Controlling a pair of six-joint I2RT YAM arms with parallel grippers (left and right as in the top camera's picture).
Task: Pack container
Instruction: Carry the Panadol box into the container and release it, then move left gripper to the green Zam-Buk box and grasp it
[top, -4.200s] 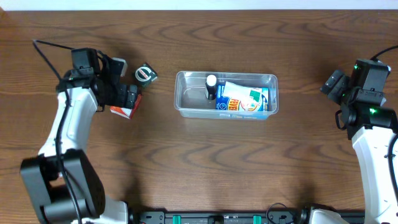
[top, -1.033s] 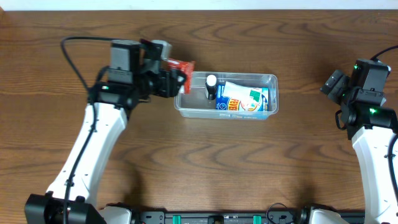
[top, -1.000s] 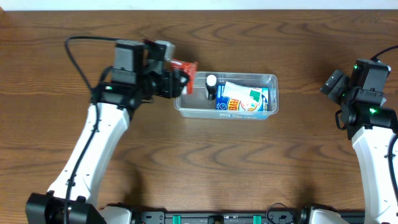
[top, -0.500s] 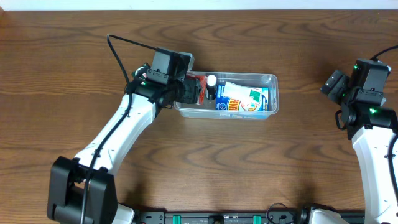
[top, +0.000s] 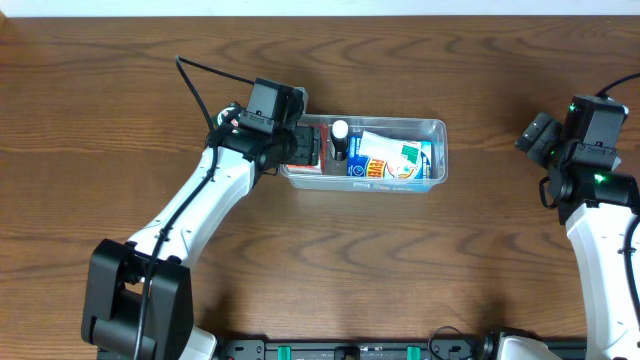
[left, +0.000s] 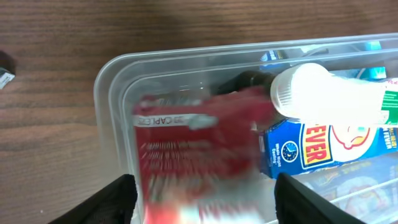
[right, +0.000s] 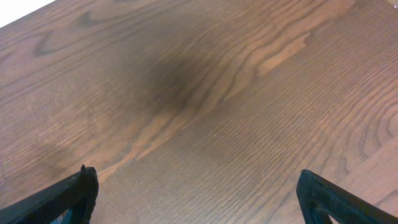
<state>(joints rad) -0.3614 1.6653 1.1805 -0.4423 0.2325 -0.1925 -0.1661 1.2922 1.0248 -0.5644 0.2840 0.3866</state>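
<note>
The container (top: 366, 119), a clear rectangular tub, stands at the table's middle. It holds a white-capped dark bottle (top: 340, 134) and a blue and white carton (top: 396, 160). My left gripper (top: 309, 148) hangs over the tub's left end, jaws apart. In the left wrist view a red packet (left: 193, 143) shows blurred between the fingers (left: 118, 200), inside the container (left: 112, 93), beside the bottle (left: 323, 93) and carton (left: 311, 149); the left gripper (left: 205, 200) is open. My right gripper (top: 533, 135) stays at the far right, and in its wrist view the right gripper (right: 199, 193) is open over bare wood.
A small dark object (left: 4, 70) lies on the table left of the tub, at the edge of the left wrist view. The left arm stretches from the lower left up to the tub. Brown wooden tabletop surrounds everything.
My left gripper carried the red packet right, over the tub's left end, then parted its jaws; the packet now blurs between them. The right arm has not moved.
</note>
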